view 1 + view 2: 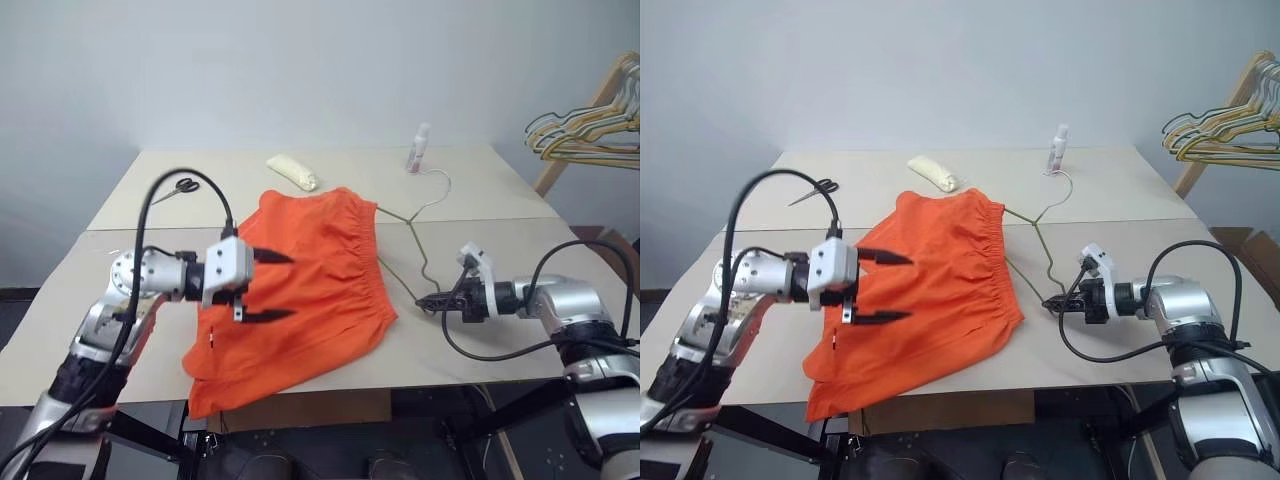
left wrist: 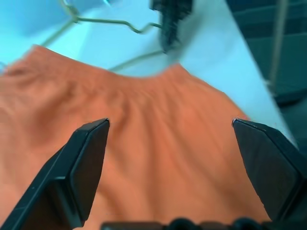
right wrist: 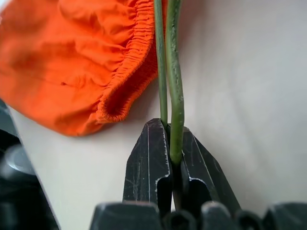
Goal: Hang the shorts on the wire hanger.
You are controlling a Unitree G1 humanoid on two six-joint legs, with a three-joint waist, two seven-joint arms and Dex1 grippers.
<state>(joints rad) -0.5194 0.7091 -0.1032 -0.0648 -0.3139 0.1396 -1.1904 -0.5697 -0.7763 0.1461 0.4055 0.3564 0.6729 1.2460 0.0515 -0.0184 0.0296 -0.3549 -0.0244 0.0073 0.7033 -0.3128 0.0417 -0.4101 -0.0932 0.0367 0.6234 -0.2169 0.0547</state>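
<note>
The orange shorts [image 1: 300, 290] lie spread on the table, one leg hanging over the near edge, with the gathered waistband [image 3: 129, 76] toward the right. My left gripper [image 1: 268, 286] hovers open just above the shorts' left part, its fingers [image 2: 86, 163] wide apart over the fabric. The thin olive wire hanger [image 1: 415, 235] lies to the right of the shorts, its hook near the back of the table and one side running under the waistband. My right gripper [image 1: 432, 301] is shut on the hanger's near corner [image 3: 173, 129], close to the waistband.
A cream oblong object [image 1: 292, 171], scissors [image 1: 178, 187] and a small white bottle [image 1: 418, 148] sit at the back of the table [image 1: 500, 190]. A bunch of yellow, green and dark hangers [image 1: 590, 130] hangs on a wooden rack at the far right.
</note>
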